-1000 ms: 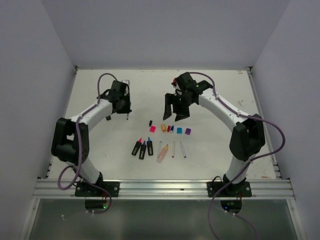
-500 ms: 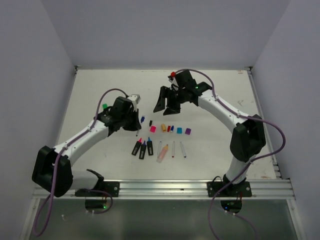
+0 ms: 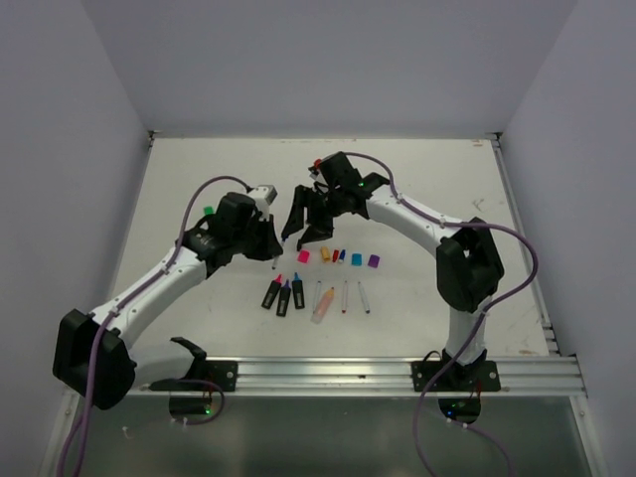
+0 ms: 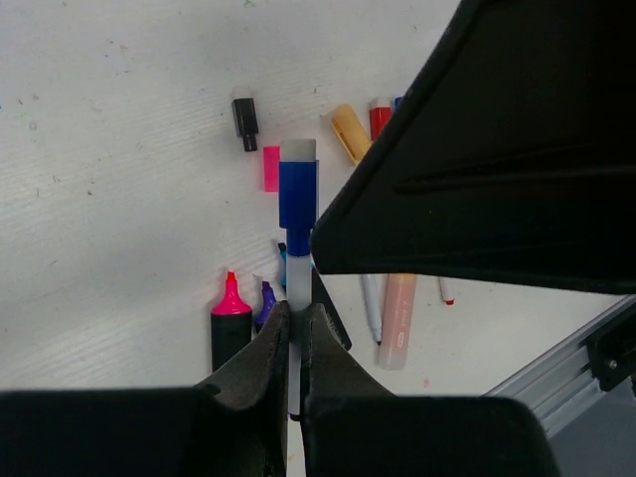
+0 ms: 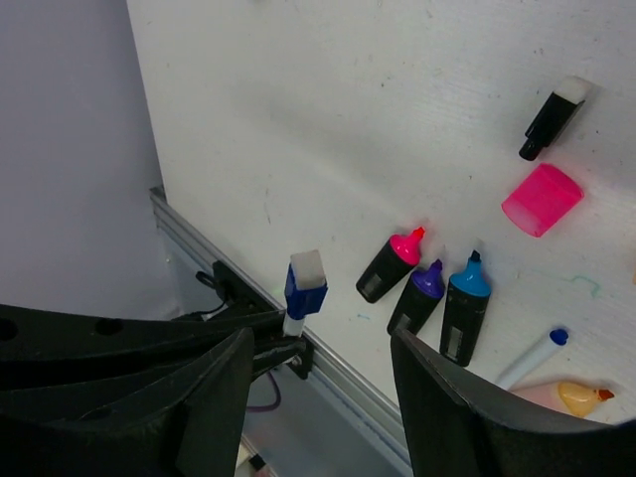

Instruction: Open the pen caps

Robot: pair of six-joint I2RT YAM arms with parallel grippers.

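Left wrist view, mid-frame: my left pincer (image 4: 296, 323) clamps the slim white pen (image 4: 296, 276); I'd pinch its light, slick blue plastic cap (image 4: 297, 194) sideways with the gaping right pincer (image 5: 320, 343).

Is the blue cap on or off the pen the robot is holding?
On. The blue cap sits on the end of the white pen, which the left gripper pinches; no bare tip shows.

three highlighters (image 3: 284, 295), five pens (image 3: 344, 296), seven loose caps (image 3: 356, 259)
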